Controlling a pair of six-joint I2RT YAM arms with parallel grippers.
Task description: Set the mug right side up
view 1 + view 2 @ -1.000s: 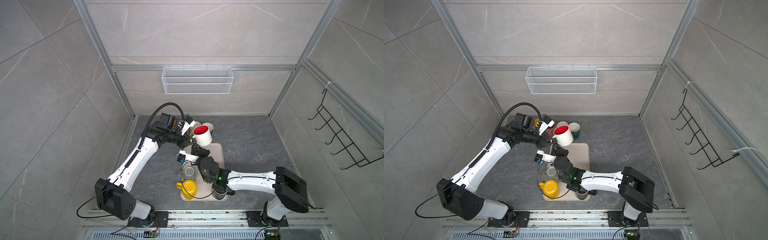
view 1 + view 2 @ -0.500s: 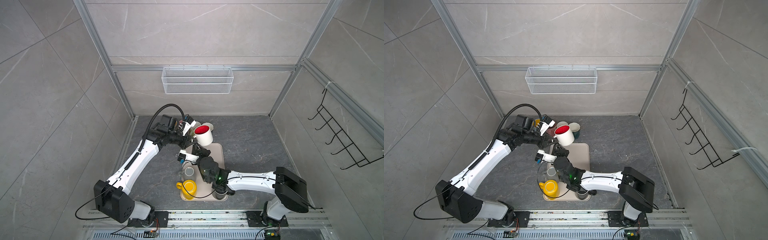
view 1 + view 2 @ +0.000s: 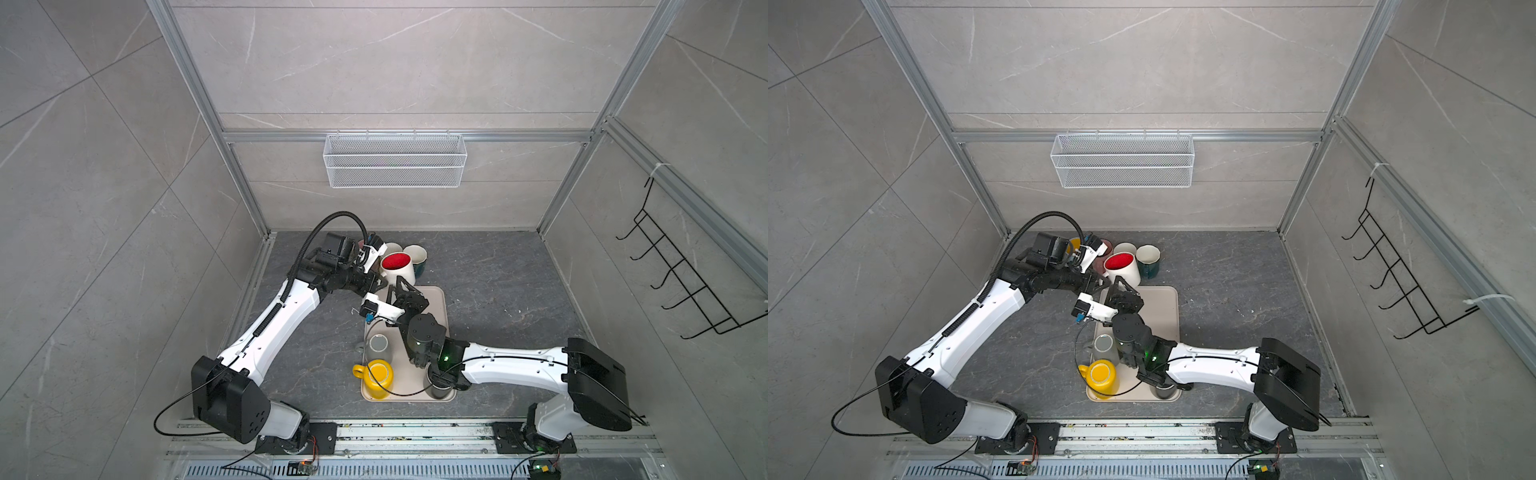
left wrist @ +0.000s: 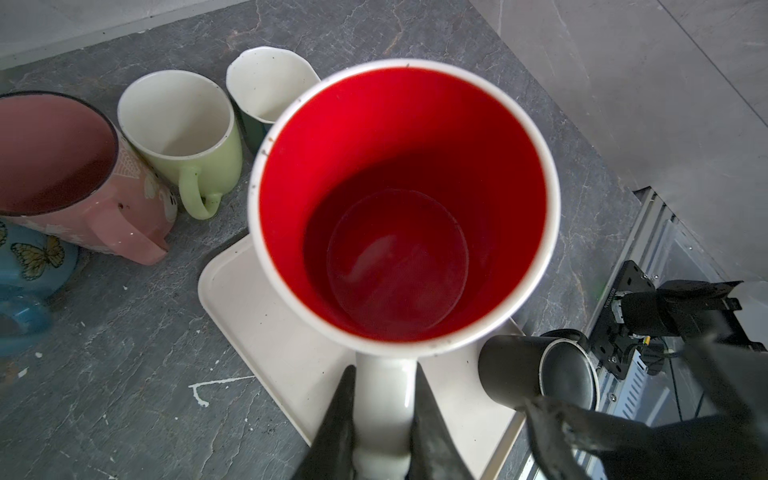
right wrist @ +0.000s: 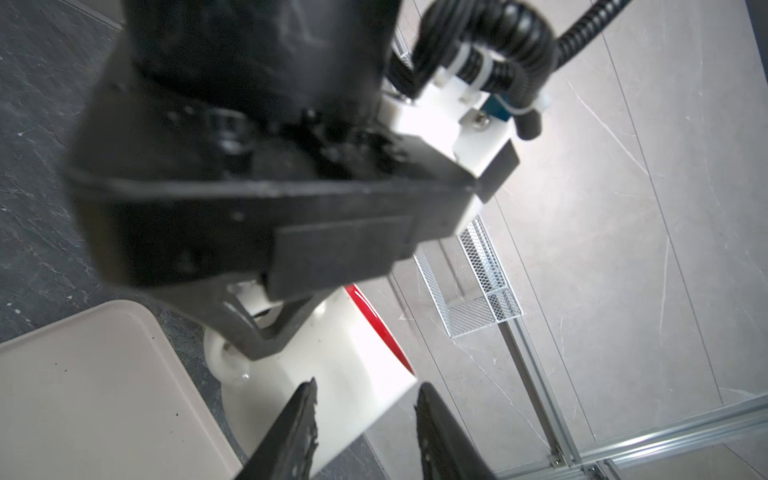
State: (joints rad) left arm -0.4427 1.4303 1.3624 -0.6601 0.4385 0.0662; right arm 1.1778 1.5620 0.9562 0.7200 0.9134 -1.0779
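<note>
Mid-frame, the red-lined white mug (image 3: 397, 266) faces mouth-up at the upper edge of the beige tray (image 3: 436, 307), apparently gripped by the left gripper (image 3: 380, 285).

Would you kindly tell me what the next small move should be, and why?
Probably draw the right gripper back, clear of the mug. The mug is mouth-up, the left gripper is shut on its handle, and the right jaws stand apart near its base, so that arm seems finished here.

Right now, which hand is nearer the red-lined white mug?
Left. The left hand is shut on the red-lined mug's handle; the right hand is open beside its body, not clamping it.
</note>
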